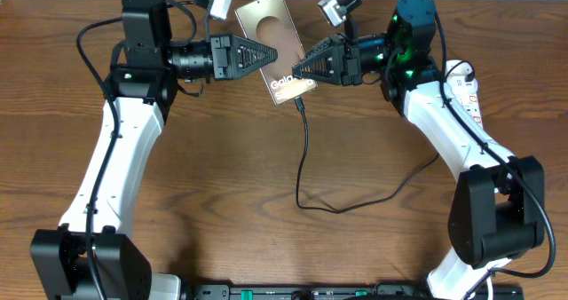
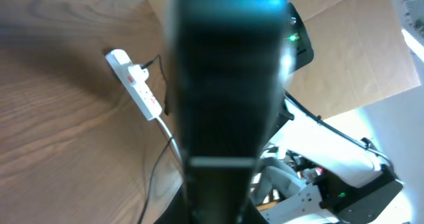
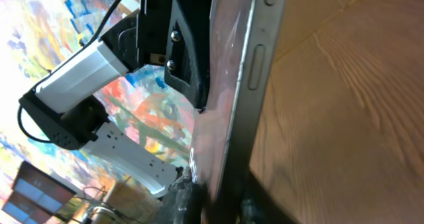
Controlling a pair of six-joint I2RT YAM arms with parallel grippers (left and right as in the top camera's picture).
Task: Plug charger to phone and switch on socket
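Observation:
The phone point(image 1: 262, 16), a bronze-grey slab with white "Galaxy" lettering, is held tilted at the back middle of the table. My left gripper point(image 1: 266, 54) is shut on its left side. My right gripper point(image 1: 297, 69) is shut on its lower right edge. The phone shows edge-on in the right wrist view point(image 3: 242, 85) and as a dark blur in the left wrist view point(image 2: 225, 85). The charger cable point(image 1: 302, 158) runs from the phone's lower end, where its plug tip point(image 1: 300, 100) sits, down and right to the socket point(image 1: 468, 87). The socket also shows in the left wrist view point(image 2: 136, 85).
The socket lies at the right edge beside my right arm point(image 1: 453, 149). The charger cable loops across the middle of the wooden table point(image 1: 213, 202). Both arm bases stand at the front corners. The left gripper's black body point(image 3: 182, 52) shows in the right wrist view.

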